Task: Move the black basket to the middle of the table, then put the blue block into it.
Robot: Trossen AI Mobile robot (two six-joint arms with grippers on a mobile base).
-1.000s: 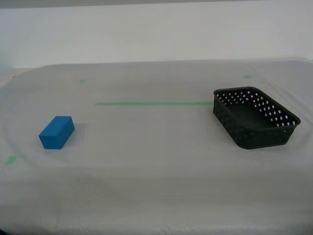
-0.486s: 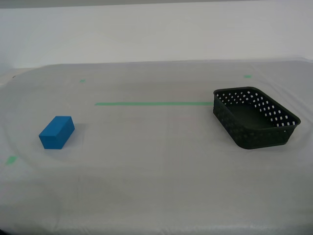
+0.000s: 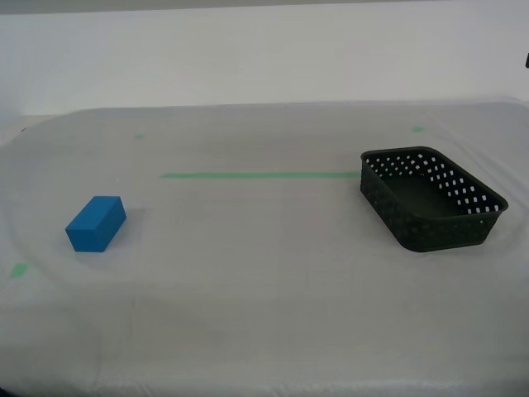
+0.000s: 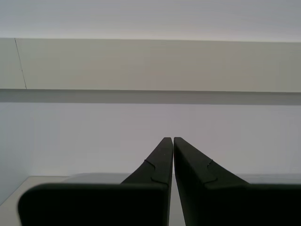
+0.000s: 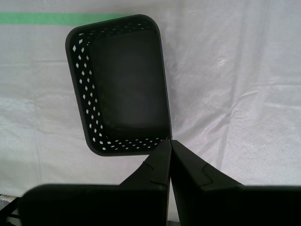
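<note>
The black basket (image 3: 431,200) sits empty on the table (image 3: 264,322) at the exterior view's right. The blue block (image 3: 97,223) lies on the cloth at that view's left, far from the basket. In the first wrist view my first gripper (image 5: 170,142) is shut with nothing in it and hovers above the table, its tips just beside one short end of the black basket (image 5: 123,84). My second gripper (image 4: 170,139) is also shut and empty, facing a pale wall; neither the basket nor the block shows in its view.
A green tape line (image 3: 256,174) runs across the cloth from mid-table to the basket. Small green marks (image 3: 139,136) (image 3: 418,129) (image 3: 18,270) dot the table. A white wall stands behind. A dark sliver (image 3: 526,59) pokes in at the exterior view's right edge.
Basket and block have not moved. A small dark sliver has appeared at the exterior view's right edge.
</note>
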